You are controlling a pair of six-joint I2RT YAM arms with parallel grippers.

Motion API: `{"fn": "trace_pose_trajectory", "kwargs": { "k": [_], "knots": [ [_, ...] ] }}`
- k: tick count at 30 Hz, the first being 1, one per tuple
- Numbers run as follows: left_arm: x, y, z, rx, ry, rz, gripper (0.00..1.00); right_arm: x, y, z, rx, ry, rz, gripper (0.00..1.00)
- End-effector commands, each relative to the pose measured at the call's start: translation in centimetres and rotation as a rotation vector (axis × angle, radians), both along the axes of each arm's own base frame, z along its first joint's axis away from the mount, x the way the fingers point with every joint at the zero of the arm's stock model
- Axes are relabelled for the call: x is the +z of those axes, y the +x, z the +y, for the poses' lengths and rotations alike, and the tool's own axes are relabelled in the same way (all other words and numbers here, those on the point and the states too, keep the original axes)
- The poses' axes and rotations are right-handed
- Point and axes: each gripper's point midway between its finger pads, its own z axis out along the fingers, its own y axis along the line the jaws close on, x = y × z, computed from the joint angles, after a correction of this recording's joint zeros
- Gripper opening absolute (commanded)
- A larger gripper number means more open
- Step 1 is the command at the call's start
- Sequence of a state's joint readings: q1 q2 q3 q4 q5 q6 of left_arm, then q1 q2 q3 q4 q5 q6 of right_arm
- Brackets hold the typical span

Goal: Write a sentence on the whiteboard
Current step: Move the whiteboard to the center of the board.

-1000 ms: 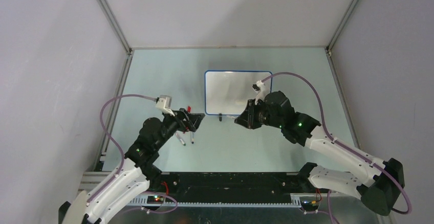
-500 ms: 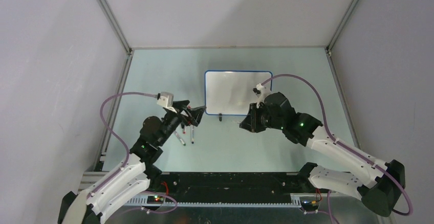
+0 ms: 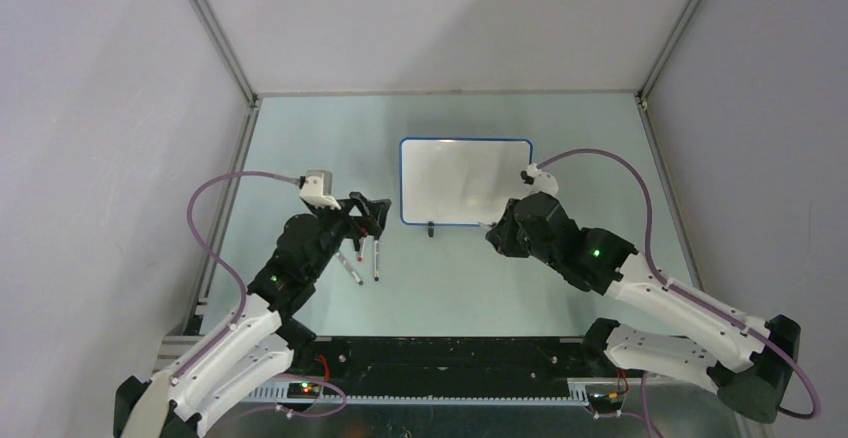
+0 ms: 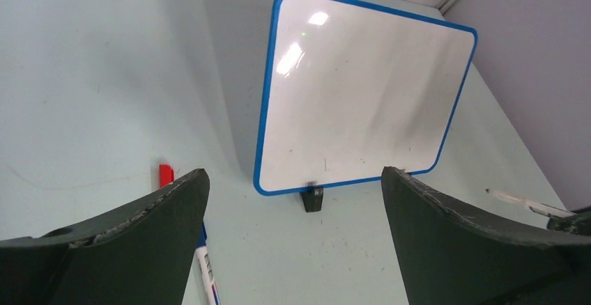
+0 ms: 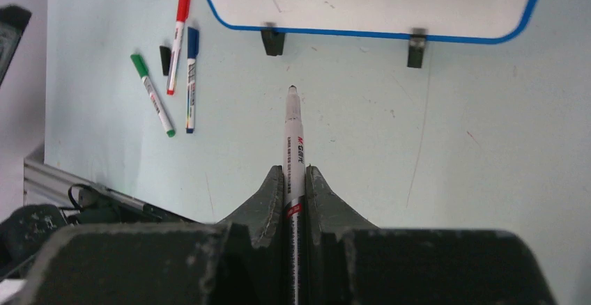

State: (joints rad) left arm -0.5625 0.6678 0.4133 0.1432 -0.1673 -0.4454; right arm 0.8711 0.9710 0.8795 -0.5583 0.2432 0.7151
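On table: 1 whiteboard, 3 loose markers | R hand grips 1 marker | L hand released

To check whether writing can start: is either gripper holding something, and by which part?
The right gripper clamps a slim white marker by its barrel, black tip pointing forward. The left gripper is open, holding nothing.

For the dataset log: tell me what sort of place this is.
Probably a robot test cell in a lab: plain grey panel walls on aluminium frame posts enclose a pale green table, with a small whiteboard and a few markers laid out.
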Motion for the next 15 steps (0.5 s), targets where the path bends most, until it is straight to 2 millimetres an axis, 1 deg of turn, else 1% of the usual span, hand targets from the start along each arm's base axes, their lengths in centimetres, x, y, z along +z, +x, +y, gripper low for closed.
{"fn": "trace_pose_trajectory", "kwargs": {
  "k": [1, 2, 3, 5, 7, 8, 9, 10, 11, 12, 13, 14, 15],
  "knots": [
    [0.2, -0.2, 1.0, 0.073, -0.049, 0.079, 0.99, 2.3, 0.7, -2.6, -0.247, 0.028, -0.015, 0.00],
    [-0.6, -0.5, 1.2, 0.077, -0.041, 0.106, 0.99, 2.3, 0.6, -2.6, -0.262, 0.037, -0.003, 0.00],
    [-0.5, -0.7, 1.3, 0.078, -0.051, 0.106, 0.99, 2.0, 0.5, -2.5, -0.259, 0.028, 0.006, 0.00],
    [-1.1, -1.1, 1.6, 0.083, -0.053, 0.120, 0.99, 1.9, 0.6, -2.3, -0.251, 0.026, 0.010, 0.00],
    [-1.6, -1.4, 2.2, 0.101, -0.048, 0.125, 0.99, 2.3, 1.0, -2.4, -0.256, 0.028, -0.016, 0.00],
    [-2.2, -1.7, 2.5, 0.109, -0.038, 0.132, 0.99, 2.5, 1.2, -2.5, -0.233, 0.011, -0.038, 0.00],
    [-3.2, -1.9, 3.2, 0.136, -0.013, 0.152, 0.99, 3.3, 1.5, -2.2, -0.212, 0.026, -0.069, 0.00],
    [-3.4, -1.9, 3.9, 0.166, -0.009, 0.157, 0.99, 3.8, 1.8, -1.9, -0.160, 0.019, -0.100, 0.00],
    [-4.2, -1.8, 4.6, 0.190, -0.001, 0.178, 0.99, 4.3, 2.0, -2.0, -0.140, 0.020, -0.118, 0.00],
    [-4.5, -1.9, 4.5, 0.172, -0.010, 0.188, 0.99, 4.8, 1.8, -1.6, -0.074, 0.012, -0.150, 0.00],
    [-4.9, -1.5, 5.3, 0.194, -0.020, 0.197, 0.99, 5.0, 1.7, -1.4, -0.024, -0.006, -0.171, 0.00],
    [-5.5, -1.5, 4.8, 0.160, -0.037, 0.225, 0.99, 5.4, 1.8, -1.2, -0.011, -0.003, -0.189, 0.00],
    [-5.7, -1.0, 5.5, 0.183, -0.057, 0.229, 0.99, 5.5, 1.9, -1.3, -0.003, -0.015, -0.201, 0.00]
  ]
}}
